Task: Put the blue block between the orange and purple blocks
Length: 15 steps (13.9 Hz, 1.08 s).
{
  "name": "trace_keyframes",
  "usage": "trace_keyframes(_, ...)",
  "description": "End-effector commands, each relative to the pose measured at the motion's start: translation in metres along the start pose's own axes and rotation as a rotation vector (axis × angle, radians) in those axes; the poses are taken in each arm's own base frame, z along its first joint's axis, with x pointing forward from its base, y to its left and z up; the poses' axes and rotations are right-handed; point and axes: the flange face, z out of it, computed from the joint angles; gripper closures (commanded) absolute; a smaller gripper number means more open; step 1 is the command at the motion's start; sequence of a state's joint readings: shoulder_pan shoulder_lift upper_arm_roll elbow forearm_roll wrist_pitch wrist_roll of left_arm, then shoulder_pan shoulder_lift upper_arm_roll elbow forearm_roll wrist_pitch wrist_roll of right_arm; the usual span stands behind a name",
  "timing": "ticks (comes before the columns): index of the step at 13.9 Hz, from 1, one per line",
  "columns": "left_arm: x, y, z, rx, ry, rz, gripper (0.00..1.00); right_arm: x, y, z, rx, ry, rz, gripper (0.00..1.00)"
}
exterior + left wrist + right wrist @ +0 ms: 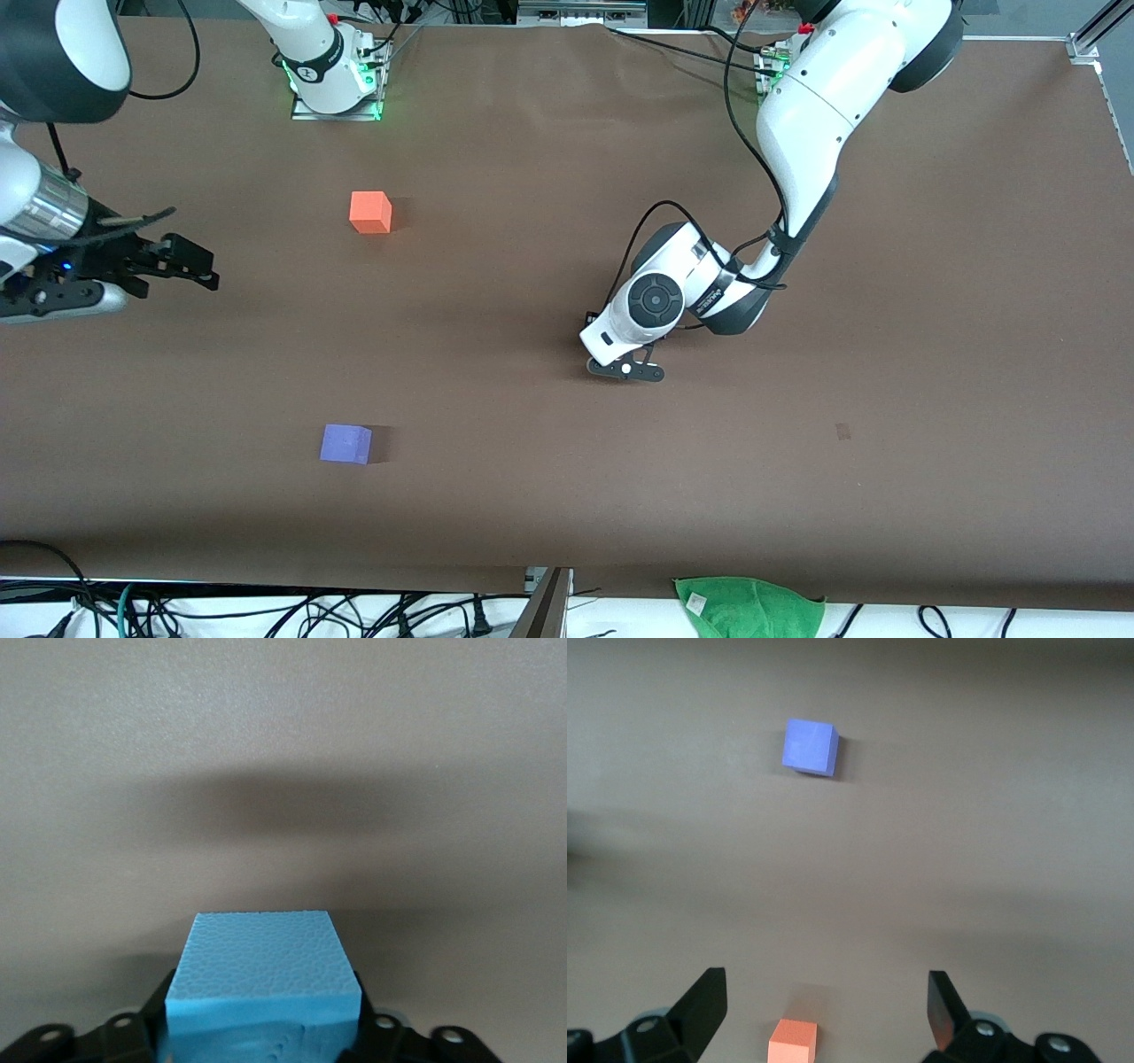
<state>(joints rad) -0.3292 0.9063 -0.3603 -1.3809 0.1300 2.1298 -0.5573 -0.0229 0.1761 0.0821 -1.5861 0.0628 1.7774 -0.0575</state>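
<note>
On the brown surface (549, 159) at frame centre, your left hand (625, 369) sits low, opening around the blue block (262, 979), which fills the bottom of the left wrist view. At the frame's left edge your right hand (199, 264) waits, spread wide. The orange block (369, 213) sits upper-left, the purple block (345, 444) lower-left, well apart.

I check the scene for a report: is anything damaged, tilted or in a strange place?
Nothing stands out. The orange block and purple block sit flat and apart. The left gripper is releasing the blue block. The right gripper waits open.
</note>
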Motion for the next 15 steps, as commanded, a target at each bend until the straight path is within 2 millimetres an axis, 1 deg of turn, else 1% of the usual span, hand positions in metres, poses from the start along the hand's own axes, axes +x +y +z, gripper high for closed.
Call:
trace_keyframes(1,0.001,0.002,-0.016,0.016,0.005,-0.022,0.00,0.010,-0.010,0.028,0.016,-0.045,-0.036,0.00)
trace_keyframes(2,-0.004,0.002,-0.029,0.033,-0.018,-0.018,0.00,0.013,-0.014,0.035,0.012,-0.052,-0.045,0.00)
trace_keyframes(3,-0.012,0.003,-0.055,0.053,-0.033,-0.015,0.00,0.018,-0.013,0.063,0.016,-0.100,-0.044,0.00)
trace_keyframes(4,-0.019,0.003,-0.082,0.072,-0.043,-0.013,0.00,0.017,-0.019,0.076,0.015,-0.136,-0.048,0.00)
trace_keyframes(6,-0.041,0.003,-0.144,0.117,-0.047,0.001,0.00,0.017,-0.025,0.078,0.020,-0.147,-0.059,0.00)
trace_keyframes(7,-0.050,0.000,-0.173,0.134,-0.044,0.002,0.00,0.016,-0.043,0.085,0.016,-0.160,-0.087,0.00)
trace_keyframes(8,-0.054,-0.012,-0.199,0.147,-0.039,-0.010,0.00,0.018,-0.062,0.092,0.010,-0.164,-0.118,0.00)
trace_keyframes(9,-0.055,-0.030,-0.224,0.153,-0.027,-0.036,0.00,0.020,-0.077,0.105,0.007,-0.178,-0.135,0.00)
trace_keyframes(10,-0.055,-0.052,-0.255,0.148,-0.002,-0.060,0.00,0.020,-0.112,0.124,0.007,-0.195,-0.168,0.00)
trace_keyframes(11,-0.054,-0.077,-0.278,0.140,0.011,-0.055,0.00,0.024,-0.144,0.135,0.001,-0.174,-0.153,0.00)
trace_keyframes(12,-0.055,-0.100,-0.297,0.141,0.013,-0.031,0.00,0.032,-0.171,0.144,0.001,-0.151,-0.094,0.00)
trace_keyframes(13,-0.058,-0.124,-0.317,0.146,0.011,-0.010,0.00,0.033,-0.205,0.153,-0.004,-0.147,-0.050,0.00)
trace_keyframes(15,-0.063,-0.171,-0.345,0.149,0.001,-0.004,0.00,0.036,-0.273,0.179,-0.007,-0.130,0.040,0.00)
